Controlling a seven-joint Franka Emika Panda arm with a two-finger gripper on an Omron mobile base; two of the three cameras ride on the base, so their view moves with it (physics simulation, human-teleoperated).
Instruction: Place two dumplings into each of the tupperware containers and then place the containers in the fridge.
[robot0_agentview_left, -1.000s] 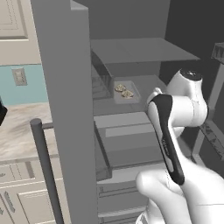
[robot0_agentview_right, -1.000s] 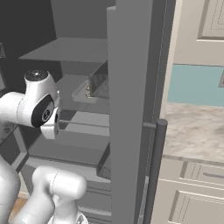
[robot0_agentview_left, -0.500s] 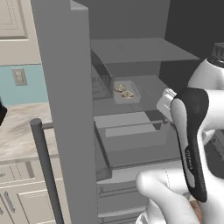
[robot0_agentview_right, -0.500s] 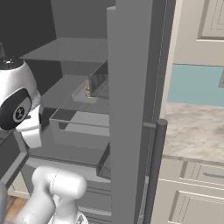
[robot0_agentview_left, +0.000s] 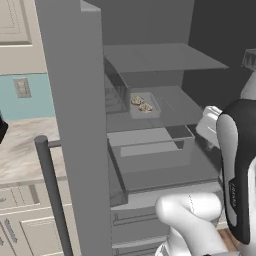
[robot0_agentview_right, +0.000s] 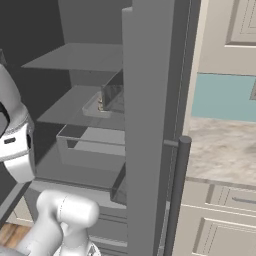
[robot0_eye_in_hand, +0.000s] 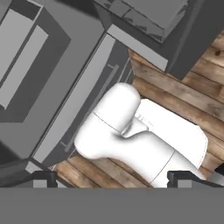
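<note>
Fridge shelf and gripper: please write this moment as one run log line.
fridge: door open | tupperware container: on middle shelf, two dumplings inside | gripper: open, empty, pointing down at floor

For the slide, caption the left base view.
Open fridge with a tupperware container holding two dumplings on its middle shelf.

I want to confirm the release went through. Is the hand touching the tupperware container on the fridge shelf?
Apart. The left base view shows the tupperware container alone on the shelf, with only two dumplings inside.
</note>
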